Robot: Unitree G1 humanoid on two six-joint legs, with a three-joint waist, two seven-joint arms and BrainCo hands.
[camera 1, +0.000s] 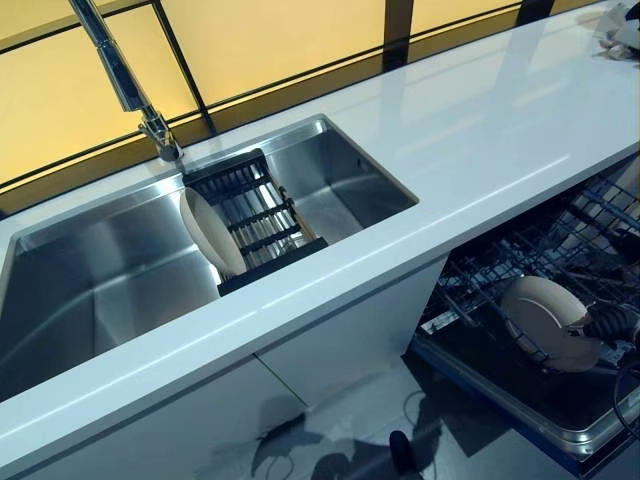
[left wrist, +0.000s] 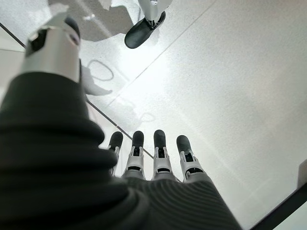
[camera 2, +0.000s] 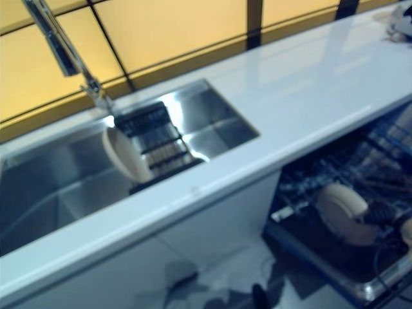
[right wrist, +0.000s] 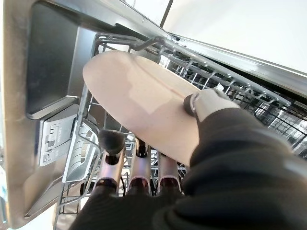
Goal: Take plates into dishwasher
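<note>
A cream plate [camera 1: 545, 318] stands on edge in the lower rack [camera 1: 520, 250] of the open dishwasher at the lower right. My right hand [camera 1: 612, 325] is shut on it: in the right wrist view the thumb [right wrist: 204, 103] lies over the plate's face [right wrist: 139, 96] and the fingers [right wrist: 112, 158] are behind it. A second cream plate [camera 1: 210, 232] leans upright against the black drying rack [camera 1: 252, 215] in the sink [camera 1: 100, 290]. My left hand [left wrist: 144, 163] shows only in the left wrist view, open with straight fingers above the floor, holding nothing.
A tall tap [camera 1: 125, 80] rises behind the sink. The white counter [camera 1: 480, 130] runs to the right, with a small object [camera 1: 620, 35] at its far right end. The dishwasher door [camera 1: 520, 395] lies open below the rack. White cabinet fronts [camera 1: 330, 350] face the floor.
</note>
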